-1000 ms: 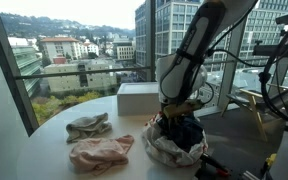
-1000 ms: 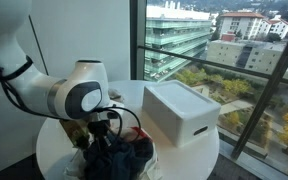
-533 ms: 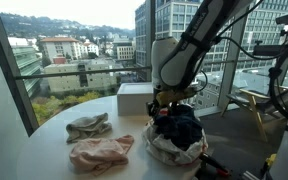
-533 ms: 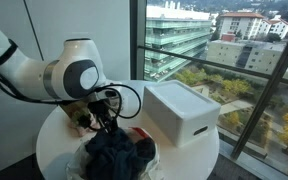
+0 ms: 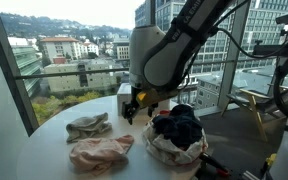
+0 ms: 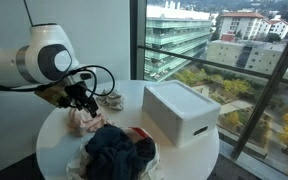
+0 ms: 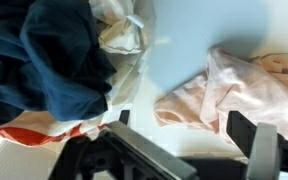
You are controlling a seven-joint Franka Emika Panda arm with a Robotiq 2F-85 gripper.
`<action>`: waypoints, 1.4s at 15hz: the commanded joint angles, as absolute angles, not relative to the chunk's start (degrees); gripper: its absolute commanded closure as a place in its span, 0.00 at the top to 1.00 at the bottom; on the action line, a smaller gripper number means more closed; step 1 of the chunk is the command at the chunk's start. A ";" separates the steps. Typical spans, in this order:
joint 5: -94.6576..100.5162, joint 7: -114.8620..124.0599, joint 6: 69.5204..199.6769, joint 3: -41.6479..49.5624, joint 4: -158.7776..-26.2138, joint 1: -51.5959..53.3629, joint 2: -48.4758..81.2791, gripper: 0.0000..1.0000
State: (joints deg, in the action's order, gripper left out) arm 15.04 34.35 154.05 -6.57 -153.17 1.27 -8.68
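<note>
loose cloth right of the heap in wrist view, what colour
The cloth is pale pink, clearest in the wrist view.

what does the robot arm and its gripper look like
The arm is white and smooth, with bulky rounded joint housings. Black cables loop out near the wrist. The gripper is black, with dark, blocky fingers.

Claw [image 5: 133, 110] over table [image 5: 46, 132], between cloth [image 5: 101, 152] and clothes heap [image 5: 177, 135]; box [image 6: 182, 112] beside heap.
</note>
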 commanded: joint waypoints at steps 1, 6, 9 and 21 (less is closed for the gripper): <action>14.32 31.75 154.57 -9.62 -146.41 3.35 -0.66 1.00; 12.75 28.46 156.04 -9.73 -138.46 7.83 10.63 1.00; 10.67 25.05 156.24 -8.90 -133.82 9.95 17.19 1.00; 15.27 20.06 157.06 0.76 -122.79 18.61 30.90 0.75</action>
State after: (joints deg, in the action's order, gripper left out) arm 14.78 21.93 157.00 -0.92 -125.79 17.02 28.05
